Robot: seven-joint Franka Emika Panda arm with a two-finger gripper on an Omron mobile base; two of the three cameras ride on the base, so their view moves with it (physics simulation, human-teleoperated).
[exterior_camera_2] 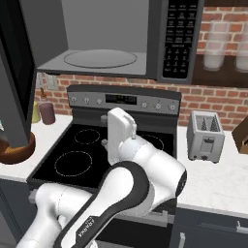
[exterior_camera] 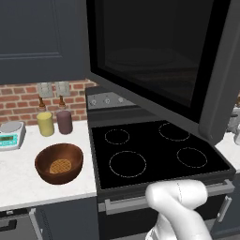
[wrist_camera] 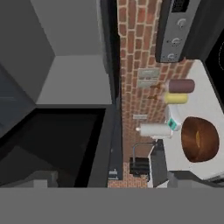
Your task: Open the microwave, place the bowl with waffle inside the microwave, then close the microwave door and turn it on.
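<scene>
The microwave (exterior_camera_2: pixel 106 38) hangs over the stove with its light grey interior showing and its keypad strip (exterior_camera_2: pixel 177 38) at right. The microwave door (exterior_camera: pixel 154 61) stands swung wide open to the left, above the stove. The reddish-brown bowl (exterior_camera: pixel 59 162) sits on the white counter left of the stove, with the golden waffle (exterior_camera: pixel 60 166) lying in it. The hand view is rolled sideways and takes in the bowl (wrist_camera: pixel 200 139) and the open door (wrist_camera: pixel 48 144). My gripper (wrist_camera: pixel 113 179) is open and empty, its tips wide apart, well away from the bowl.
A yellow squeeze bottle and a maroon squeeze bottle stand against the brick wall behind the bowl, with a small scale (exterior_camera: pixel 10 135) to their left. The black stove top (exterior_camera: pixel 154 150) lies under the door. A toaster (exterior_camera_2: pixel 205 135) stands on the right counter.
</scene>
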